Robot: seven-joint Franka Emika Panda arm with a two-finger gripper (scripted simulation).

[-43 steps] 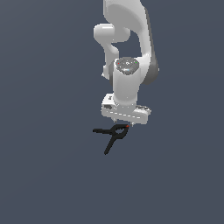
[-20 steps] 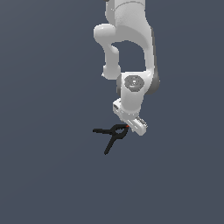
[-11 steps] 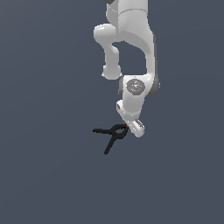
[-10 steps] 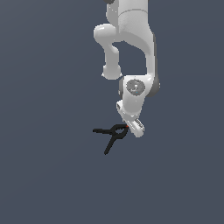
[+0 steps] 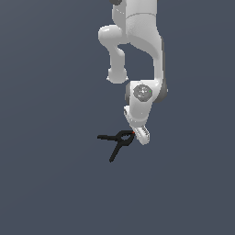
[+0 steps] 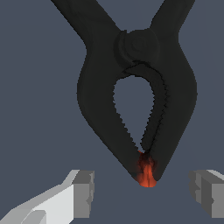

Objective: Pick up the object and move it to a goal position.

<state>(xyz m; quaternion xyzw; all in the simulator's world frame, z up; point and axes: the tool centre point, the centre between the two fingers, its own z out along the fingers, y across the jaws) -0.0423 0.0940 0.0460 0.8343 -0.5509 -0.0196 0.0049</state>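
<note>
Exterior view: a black spring clamp [image 5: 118, 140] lies on the plain grey counter [image 5: 46, 183], well away from every counter edge, with bare surface all around it. The white arm's claw [image 5: 140, 136] hangs at the clamp's red-orange tip. In the wrist view the claw [image 6: 146, 194] stands open, its two fingers [image 6: 83, 192] flanking the tip without touching the clamp [image 6: 135, 96].

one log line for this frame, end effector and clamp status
phase: pre-grasp | end effector: open, fingers straddling red-orange tip | small black spring clamp: on surface, ungrasped | lifted: no
</note>
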